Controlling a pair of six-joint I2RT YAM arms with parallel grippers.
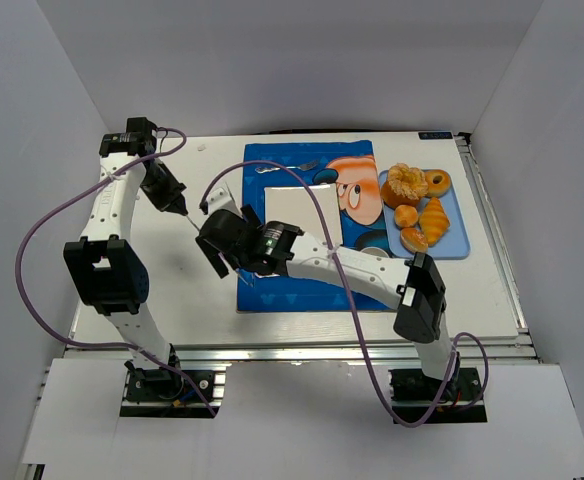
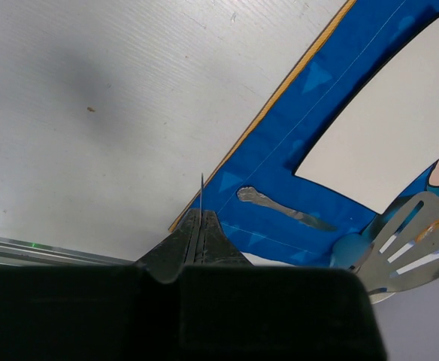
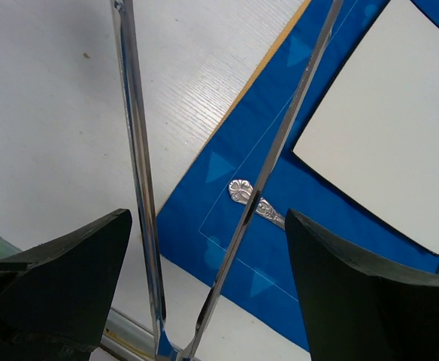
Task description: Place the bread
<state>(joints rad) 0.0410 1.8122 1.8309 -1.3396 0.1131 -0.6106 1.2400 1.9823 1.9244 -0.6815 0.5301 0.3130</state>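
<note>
Top external: white table (image 1: 492,290) inside grey walls (image 1: 302,60), blue mat (image 1: 262,160); left claw (image 1: 184,215) pressed together, right claw (image 1: 222,265) spread apart.

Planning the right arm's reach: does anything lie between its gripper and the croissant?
Yes. The right gripper hangs over the mat near its left edge; the croissant lies on the blue tray. Two small round buns sit close beside its left side, toward the gripper. The mat between looks flat.
</note>
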